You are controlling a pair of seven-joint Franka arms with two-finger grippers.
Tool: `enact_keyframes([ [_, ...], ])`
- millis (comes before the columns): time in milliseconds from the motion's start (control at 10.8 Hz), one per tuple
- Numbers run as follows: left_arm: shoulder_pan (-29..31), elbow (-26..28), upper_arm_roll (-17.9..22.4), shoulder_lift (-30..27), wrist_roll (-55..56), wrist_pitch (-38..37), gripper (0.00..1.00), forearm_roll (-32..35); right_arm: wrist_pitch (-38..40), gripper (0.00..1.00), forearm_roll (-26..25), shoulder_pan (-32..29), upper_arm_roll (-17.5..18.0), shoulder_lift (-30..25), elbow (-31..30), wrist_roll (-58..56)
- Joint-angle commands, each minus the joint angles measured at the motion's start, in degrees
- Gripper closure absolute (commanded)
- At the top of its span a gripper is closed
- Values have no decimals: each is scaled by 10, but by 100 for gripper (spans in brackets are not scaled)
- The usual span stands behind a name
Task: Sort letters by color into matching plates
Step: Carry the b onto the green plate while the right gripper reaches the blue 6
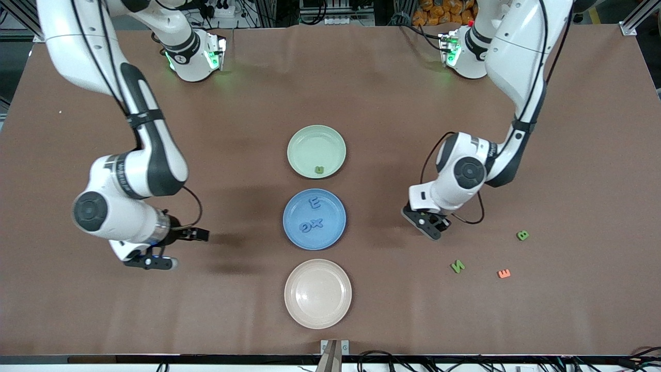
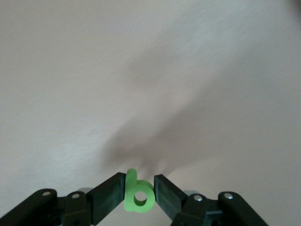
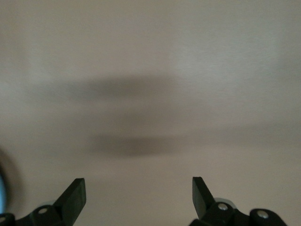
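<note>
Left gripper [image 2: 139,197] pinches one green letter [image 2: 138,195]; three plates [image 1: 316,151].

Table [image 1: 361,88]: brown covering, matt, faintly creased like cloth or paper
Green plate [image 1: 330,137], blue plate [image 1: 294,212], cream plate [image 1: 297,305]: matt, smooth; the cream one shows a soft sheen toward its middle
Green letter [image 2: 138,194] between the left gripper [image 2: 139,197] fingers: foam-like, matt, soft-edged
Loose letters, green N [image 1: 457,266], green B [image 1: 522,235], orange E [image 1: 504,274]: same matt foam look
Gripper fingers [image 3: 75,197]: black, matt plastic, with small bright metal screws
Arm shells [image 1: 129,175]: white glossy plastic, black joint caps
</note>
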State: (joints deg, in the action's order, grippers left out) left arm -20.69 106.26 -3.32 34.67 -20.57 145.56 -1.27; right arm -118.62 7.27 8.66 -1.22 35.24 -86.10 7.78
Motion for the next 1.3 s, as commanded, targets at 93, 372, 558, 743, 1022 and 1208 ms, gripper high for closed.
enact_keyframes([
  [93,-84,-55,7,-19,160,-100,100,-8,-1,0,-43,-73,11,-45,-83,-175],
  [372,-134,-92,6,-20,262,-151,100,-7,-3,0,-59,-137,11,-80,-134,-349],
  [558,-168,-101,5,-20,334,-158,100,-10,-6,0,-86,-165,11,-99,-165,-414],
  [743,-204,-101,6,-20,395,-159,100,-10,-9,0,-107,-191,11,-113,-189,-490],
  [1022,-233,-100,-16,-22,468,-167,100,-10,-24,0,-116,-254,11,-116,-196,-654],
  [1208,-256,-101,-24,-24,524,-167,100,-9,-35,0,-116,-296,12,-111,-196,-738],
])
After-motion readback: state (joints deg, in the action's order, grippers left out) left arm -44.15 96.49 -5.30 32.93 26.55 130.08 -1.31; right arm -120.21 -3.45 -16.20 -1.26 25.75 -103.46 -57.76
